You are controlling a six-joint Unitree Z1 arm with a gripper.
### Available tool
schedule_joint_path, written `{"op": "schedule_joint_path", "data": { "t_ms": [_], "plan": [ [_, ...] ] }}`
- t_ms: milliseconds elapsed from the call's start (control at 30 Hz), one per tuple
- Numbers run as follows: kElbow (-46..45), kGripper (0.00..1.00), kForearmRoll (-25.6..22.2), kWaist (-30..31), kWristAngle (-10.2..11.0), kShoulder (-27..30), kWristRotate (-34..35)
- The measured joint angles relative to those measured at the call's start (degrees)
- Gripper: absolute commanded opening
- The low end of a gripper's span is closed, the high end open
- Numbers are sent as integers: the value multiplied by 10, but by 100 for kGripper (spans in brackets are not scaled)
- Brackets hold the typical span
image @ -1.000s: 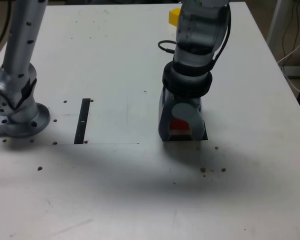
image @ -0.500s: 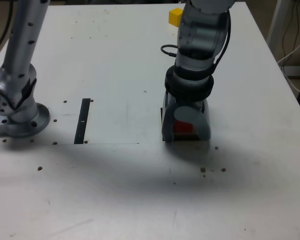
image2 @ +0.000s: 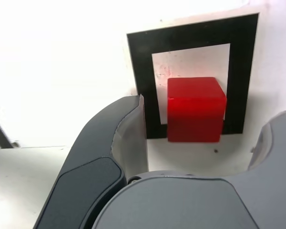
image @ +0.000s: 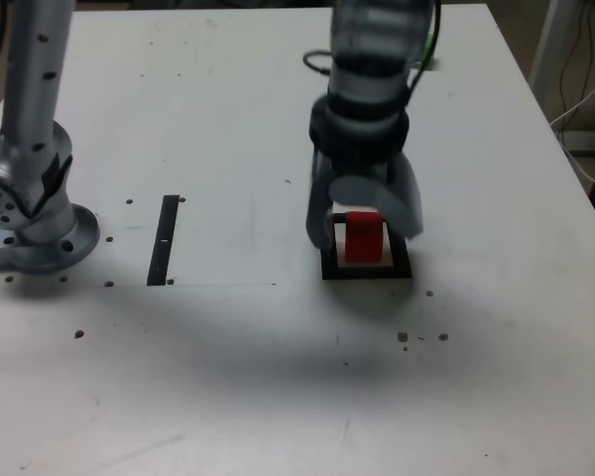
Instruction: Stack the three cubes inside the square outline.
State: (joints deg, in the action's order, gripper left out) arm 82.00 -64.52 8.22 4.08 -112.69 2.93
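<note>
At the exterior view's left, the arm's round grey base point(image: 45, 233) sits on the pale desk point(image: 228, 397), with a grey arm section rising from it. Next comes a thin black strip point(image: 165, 240), lying flat and well apart from the base. Farther along, the hand point(image: 367, 234) is released, its two curved fingers spread wide with nothing gripped. The red cube point(image: 364, 238) lies beneath the hand, in line with the gap between the fingers; the wrist view shows it past the fingertips, with open space on either side of it and neither finger touching it. It rests within the pale centre of the square outline point(image: 402, 265), whose thick black border runs around it and is partly covered by the hand in the exterior view. No other block stands on the red one. Slightly farther to the exterior view's right, near the far edge of the desk, a small patch of green point(image: 430, 45) shows beside the upper part of the arm, mostly hidden by it, so its full shape cannot be told. At the exterior view's far right, off the desk, thin cables point(image: 579, 157) hang and curve beside a pale upright post point(image: 550, 45).
</note>
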Motion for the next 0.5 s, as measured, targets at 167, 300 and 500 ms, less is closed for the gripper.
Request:
{"op": "schedule_joint_path", "data": {
  "t_ms": [167, 300, 500],
  "plan": [
    [9, 99, -39, -26, 5, 52, -25],
    [34, 99, -67, -59, -4, 59, -70],
    [82, 99, -113, -144, -9, 59, -184]
  ]
}}
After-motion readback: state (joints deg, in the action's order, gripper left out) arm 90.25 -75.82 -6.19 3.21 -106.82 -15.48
